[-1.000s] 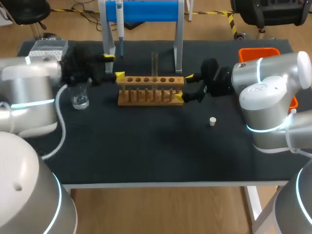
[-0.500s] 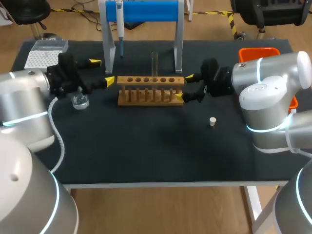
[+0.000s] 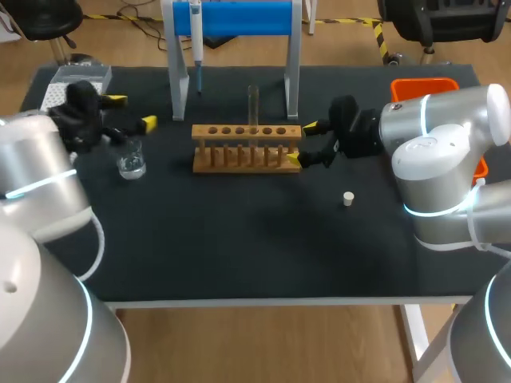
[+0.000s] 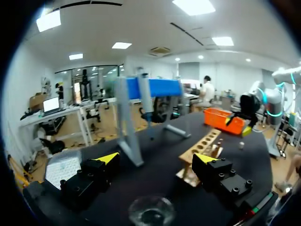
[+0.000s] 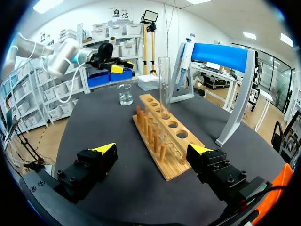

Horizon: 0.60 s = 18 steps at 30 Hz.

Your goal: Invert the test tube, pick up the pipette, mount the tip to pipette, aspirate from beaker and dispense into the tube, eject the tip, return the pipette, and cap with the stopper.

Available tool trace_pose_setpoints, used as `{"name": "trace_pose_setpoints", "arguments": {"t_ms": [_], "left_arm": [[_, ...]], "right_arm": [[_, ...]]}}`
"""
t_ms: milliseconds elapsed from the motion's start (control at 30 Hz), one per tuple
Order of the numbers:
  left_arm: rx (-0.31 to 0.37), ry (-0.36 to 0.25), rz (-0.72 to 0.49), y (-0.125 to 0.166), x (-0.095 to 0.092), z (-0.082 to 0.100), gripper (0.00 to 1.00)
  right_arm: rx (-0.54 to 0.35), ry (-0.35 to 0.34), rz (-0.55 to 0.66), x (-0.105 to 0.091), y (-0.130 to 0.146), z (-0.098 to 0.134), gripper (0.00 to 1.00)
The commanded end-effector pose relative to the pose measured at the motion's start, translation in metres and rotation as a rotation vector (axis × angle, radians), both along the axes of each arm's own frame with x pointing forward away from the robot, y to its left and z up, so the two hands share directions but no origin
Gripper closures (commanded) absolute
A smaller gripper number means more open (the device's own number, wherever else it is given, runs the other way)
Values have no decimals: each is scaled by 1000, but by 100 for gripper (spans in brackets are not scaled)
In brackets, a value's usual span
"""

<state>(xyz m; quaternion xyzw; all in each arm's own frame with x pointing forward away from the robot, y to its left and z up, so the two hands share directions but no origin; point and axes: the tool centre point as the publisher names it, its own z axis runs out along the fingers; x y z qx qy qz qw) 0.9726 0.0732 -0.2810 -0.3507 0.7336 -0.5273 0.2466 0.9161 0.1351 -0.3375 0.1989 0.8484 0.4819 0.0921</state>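
A clear test tube [image 3: 253,104] stands upright in the wooden rack [image 3: 246,148]. The pipette [image 3: 196,40] hangs on the blue stand [image 3: 239,20] behind the rack. The beaker [image 3: 131,160] sits left of the rack, and the white stopper [image 3: 348,198] lies to its right. My left gripper [image 3: 132,111] is open above and behind the beaker, holding nothing. In the left wrist view the beaker [image 4: 151,216] lies under the open gripper [image 4: 156,158], with the rack [image 4: 202,150] ahead. My right gripper [image 3: 302,144] is open at the rack's right end; in its wrist view the rack [image 5: 162,136] and tube [image 5: 164,82] lie ahead of the gripper [image 5: 152,149].
A white tip box [image 3: 76,84] stands at the back left corner, just behind my left gripper. An orange bin [image 3: 423,86] stands at the back right. The stand's legs flank the back of the rack.
My left gripper has drawn back leftward from the rack's left end, past the beaker, staying open. The right arm has not moved.
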Motion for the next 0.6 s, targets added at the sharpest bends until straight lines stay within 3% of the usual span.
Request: {"name": "trace_pose_setpoints", "arguments": {"t_ms": [33,333,600], "left_arm": [[12,-30,153,38,2,2,0],[53,18,344,112,20,-8,0],[71,67,438,145,30,-20,0]], "right_arm": [[-1,1,1,0,-1,1,0],[-1,1,1,0,-1,1,0],[-1,1,1,0,-1,1,0]]}}
